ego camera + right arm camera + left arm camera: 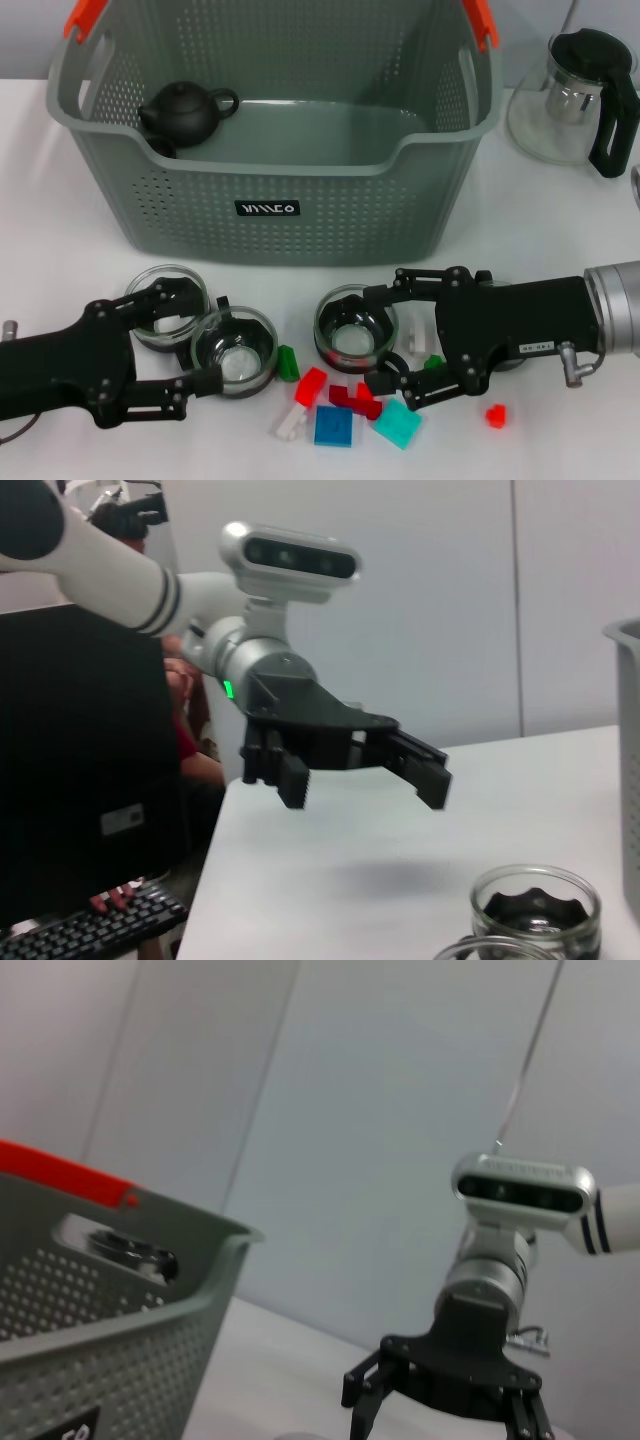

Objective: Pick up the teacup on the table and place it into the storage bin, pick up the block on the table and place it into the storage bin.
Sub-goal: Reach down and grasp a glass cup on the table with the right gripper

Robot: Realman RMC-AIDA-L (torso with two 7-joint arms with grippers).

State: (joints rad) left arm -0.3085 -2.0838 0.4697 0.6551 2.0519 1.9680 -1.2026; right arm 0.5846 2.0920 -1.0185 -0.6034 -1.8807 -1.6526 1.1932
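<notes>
Teacup (234,350) sitting lower left of centre, between the spread fingers of left gripper (205,340); right gripper (385,335), also open, bracketing another cup (352,327). Grasp step pending; next: closing, lifting toward storage bin (290,215).

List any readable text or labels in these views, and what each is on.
Black label on the storage bin front wall: white stylised lettering, not legible as words.
White sticker on the right arm near the right gripper: print too small to read.
Nothing else carries text.
</notes>
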